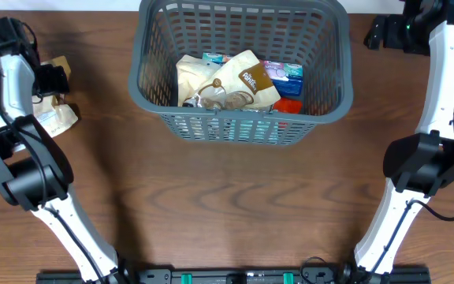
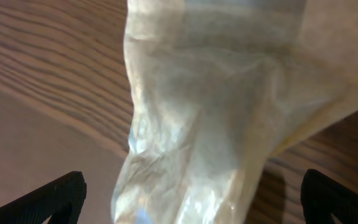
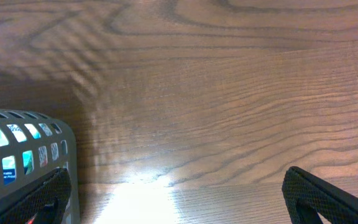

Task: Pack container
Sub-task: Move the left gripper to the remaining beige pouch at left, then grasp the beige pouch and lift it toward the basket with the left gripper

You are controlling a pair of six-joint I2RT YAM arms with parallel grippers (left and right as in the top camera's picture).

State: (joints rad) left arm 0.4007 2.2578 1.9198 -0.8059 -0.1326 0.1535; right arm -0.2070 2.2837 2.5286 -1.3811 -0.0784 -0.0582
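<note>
Container (image 1: 136, 83): at the far middle of the worktop (image 1: 235, 205), upright, mouth open to above. It is already part loaded with a large cream packet (image 1: 227, 79) lying across the floor, a blue-and-pink packet (image 1: 282, 72) behind it to the right, and a red item (image 1: 288, 105) against the near wall. We judge there is room left on top of these, so packing is under way but not finished.

Left hand (image 1: 51, 79): out at the left edge of the worktop, well apart from the container and low over a pale packet (image 1: 57, 117). From overhead, pale wrapping shows on both sides of the hand. We cannot tell whether this is one packet or two.

Left wrist view: the left hand (image 2: 191, 180) is spread wide, with one finger at each lower corner of the frame. The pale packet (image 2: 216, 106) fills the space between them. We see no contact with either finger. We read this as a straddle set up for a pinch across the crinkled film, with the grasp not yet made.

Right hand (image 1: 381, 31): parked beyond the container's right end. In its own view the right hand (image 3: 176, 177) is wide and empty, over bare wood, with the container corner (image 3: 42, 134) at the left. Judgement: it is held aside to keep the drop path into the container free.

Risk: the film is slippery, so a shallow pinch may slide off.
</note>
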